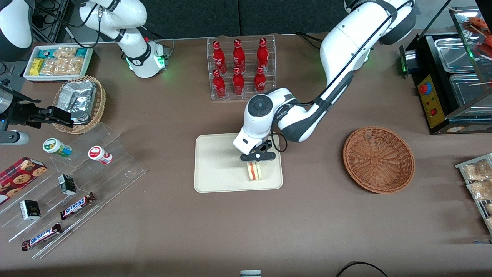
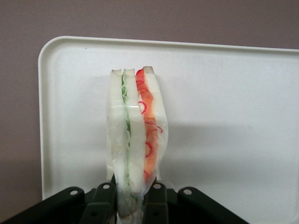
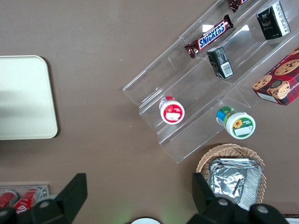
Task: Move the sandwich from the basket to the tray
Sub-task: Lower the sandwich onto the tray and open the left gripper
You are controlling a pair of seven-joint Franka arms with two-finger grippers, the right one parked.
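Note:
The sandwich (image 1: 254, 171) (image 2: 135, 130), a wrapped wedge of white bread with red and green filling, stands on edge over the cream tray (image 1: 215, 169) (image 2: 224, 116) (image 3: 23, 93), near the tray's edge that faces the basket. My left gripper (image 1: 255, 164) (image 2: 133, 198) is straight above it, shut on the sandwich, with a black finger pressed against each bread face. Whether the sandwich touches the tray floor does not show. The reddish-brown wicker basket (image 1: 378, 159) sits empty toward the working arm's end of the table.
A clear rack of red bottles (image 1: 240, 69) stands farther from the front camera than the tray. Toward the parked arm's end are a tan basket of foil packets (image 1: 78, 102), a white snack box (image 1: 57, 63) and an acrylic stand (image 1: 77, 181) with snacks. A black display case (image 1: 453, 77) stands past the basket.

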